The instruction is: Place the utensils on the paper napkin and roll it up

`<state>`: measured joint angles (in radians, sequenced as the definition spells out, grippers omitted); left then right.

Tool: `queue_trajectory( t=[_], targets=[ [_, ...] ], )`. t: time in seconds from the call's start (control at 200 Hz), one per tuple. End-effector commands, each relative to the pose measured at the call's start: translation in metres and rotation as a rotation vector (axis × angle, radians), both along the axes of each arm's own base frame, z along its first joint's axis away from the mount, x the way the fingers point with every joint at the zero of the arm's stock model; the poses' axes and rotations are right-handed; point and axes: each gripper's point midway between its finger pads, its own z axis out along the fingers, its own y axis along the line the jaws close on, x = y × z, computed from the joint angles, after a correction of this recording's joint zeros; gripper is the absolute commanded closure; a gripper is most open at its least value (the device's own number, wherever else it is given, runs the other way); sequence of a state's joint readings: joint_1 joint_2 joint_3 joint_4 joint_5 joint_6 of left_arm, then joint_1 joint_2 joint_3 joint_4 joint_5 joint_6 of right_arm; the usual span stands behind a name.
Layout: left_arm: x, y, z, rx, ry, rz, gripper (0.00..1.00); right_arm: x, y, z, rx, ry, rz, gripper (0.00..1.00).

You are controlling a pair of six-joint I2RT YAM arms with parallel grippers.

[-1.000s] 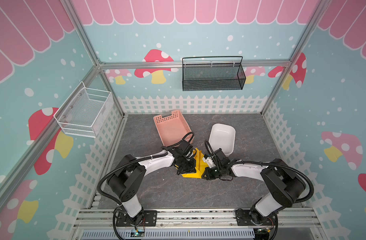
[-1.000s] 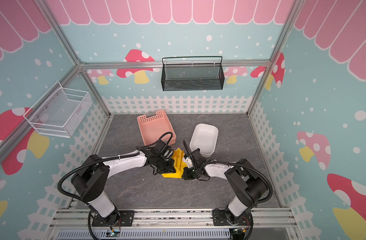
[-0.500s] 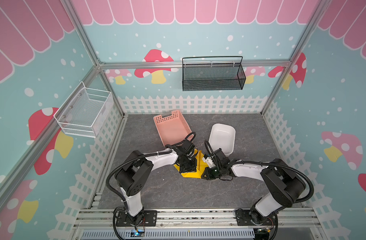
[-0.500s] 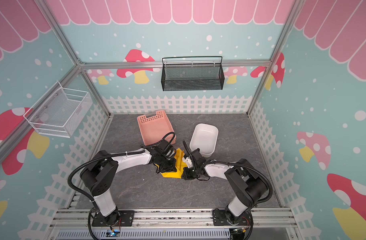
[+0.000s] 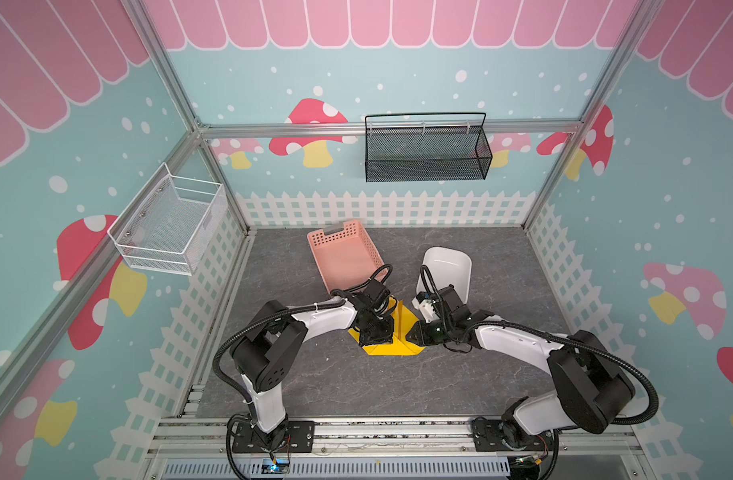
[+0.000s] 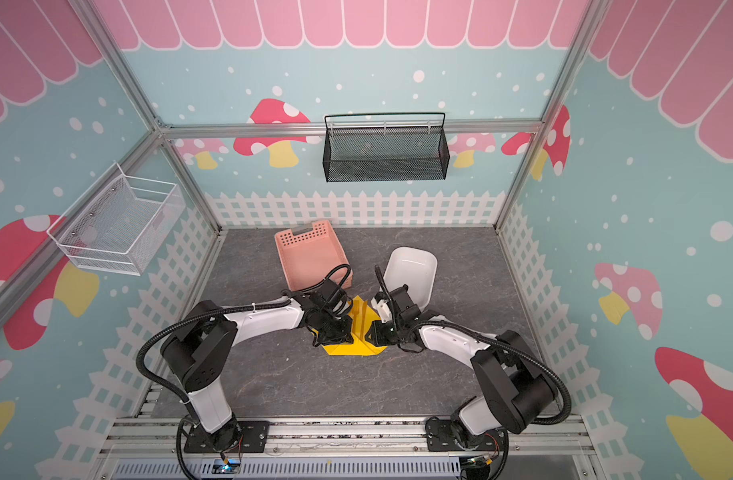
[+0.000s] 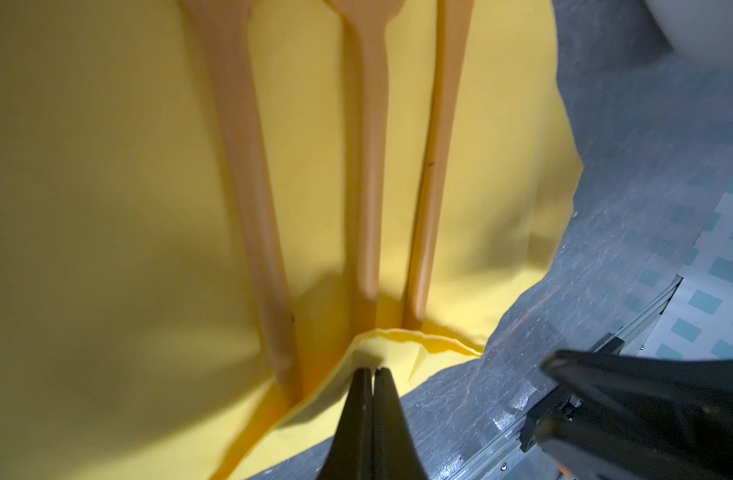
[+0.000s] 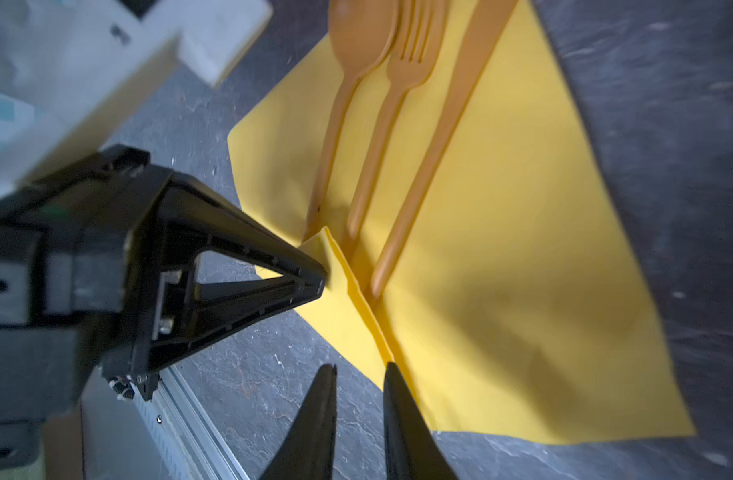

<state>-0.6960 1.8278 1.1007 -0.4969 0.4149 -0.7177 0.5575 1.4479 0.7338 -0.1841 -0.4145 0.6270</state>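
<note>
Yellow napkin (image 5: 394, 350) at mid-bench (image 5: 315, 386), flat over most of its area, front edge roughly parallel to the front rail, far corner toward the gap between pink basket (image 5: 344, 253) and white tub (image 5: 444, 270). Carries the orange utensils (image 8: 398, 124) side by side: spoon (image 8: 358, 37), fork (image 8: 412, 54), knife (image 8: 468, 70), heads to the back, handles to the front. Shows one margin folded up into a raised flap (image 8: 344, 291) against the handle ends; remaining edges straight on the right wrist side, slightly wavy in the left wrist view.

Left end effector (image 7: 373, 370): tips pressed together at the crest of the flap, touching paper. Cannot tell whether paper sits pinched between them. Right end effector (image 8: 360, 368): jaws slightly apart, bare bench showing in the gap, nothing held, one finger (image 8: 402, 415) raised above the flap's lower end. Both low over the napkin's front part in both top views, near each other yet apart.

Open grey bench in front of the napkin as far as the rail, and wide to either side up to the white fence walls. Tighter behind: basket and tub near the far corner, left wrist just beside the basket's near rim, right wrist in front of the tub.
</note>
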Motion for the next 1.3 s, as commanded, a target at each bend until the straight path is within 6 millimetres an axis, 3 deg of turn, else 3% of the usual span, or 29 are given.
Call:
queue_trajectory(
  t=[0.0,0.21,0.395,0.756,1.296],
  targets=[
    [-0.001,0.004,-0.010,0.030,0.009,-0.007,0.98,0.003,-0.030,-0.006,-0.044,0.023,-0.097,0.75],
    [-0.002,0.005,-0.012,0.031,0.017,-0.006,0.99,-0.002,-0.058,-0.018,-0.027,0.059,-0.165,0.54],
    [-0.002,0.004,-0.013,0.030,0.022,-0.009,0.98,-0.011,-0.060,-0.030,0.066,0.114,-0.193,0.41],
    [-0.002,0.004,-0.012,0.028,0.019,-0.008,0.98,-0.022,-0.053,-0.046,0.196,0.187,-0.218,0.41],
    [-0.003,0.004,-0.012,0.028,0.021,-0.006,0.98,-0.018,-0.042,-0.022,0.518,0.180,-0.275,0.46]
  ],
)
